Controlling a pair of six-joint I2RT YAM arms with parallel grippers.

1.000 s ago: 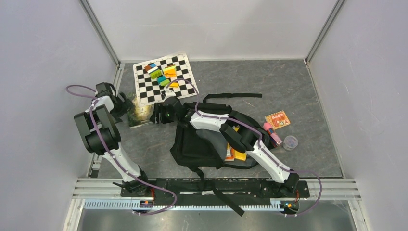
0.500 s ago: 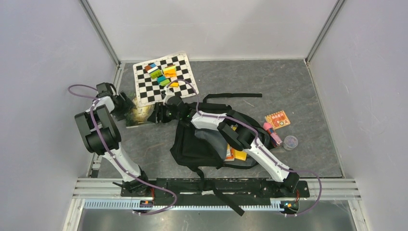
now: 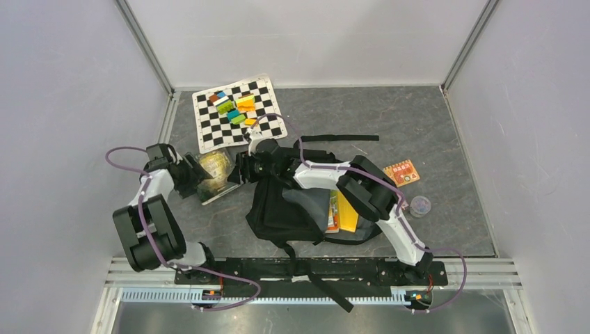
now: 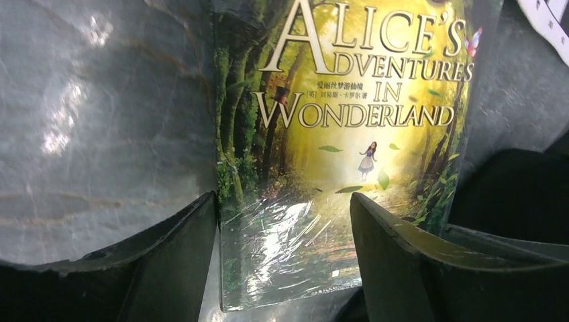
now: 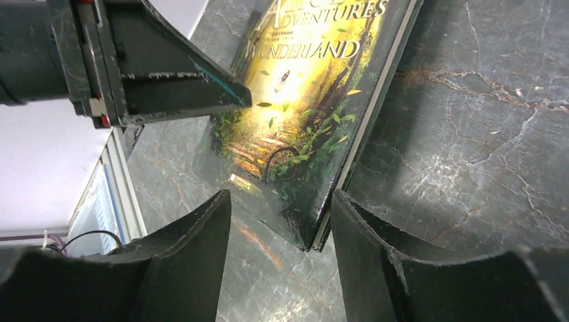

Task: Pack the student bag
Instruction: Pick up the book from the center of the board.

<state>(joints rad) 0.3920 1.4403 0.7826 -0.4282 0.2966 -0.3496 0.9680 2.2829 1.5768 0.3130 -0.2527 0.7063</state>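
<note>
A black backpack (image 3: 282, 216) lies open on the grey table (image 3: 417, 125), under the right arm. Just left of it is a glossy, plastic-wrapped book (image 3: 217, 174). The left gripper (image 4: 283, 201) and right gripper (image 5: 280, 198) face the book from opposite sides, both part shut and holding it between them. The risk, I think, is that the fingers slide off its slick cover and shove it away from the backpack.

Checkered mat (image 3: 268, 125) far left w/ coloured blocks (image 3: 235, 108) on it. Just nearer, "Alice's Adventures in Wonderland" book (image 3: 214, 174), glossy wrap, cover up, held above grey marbled table (image 3: 431, 132). Right side: orange card (image 3: 401, 172); small clear round tub (image 3: 419, 204) nearer, apart.
</note>
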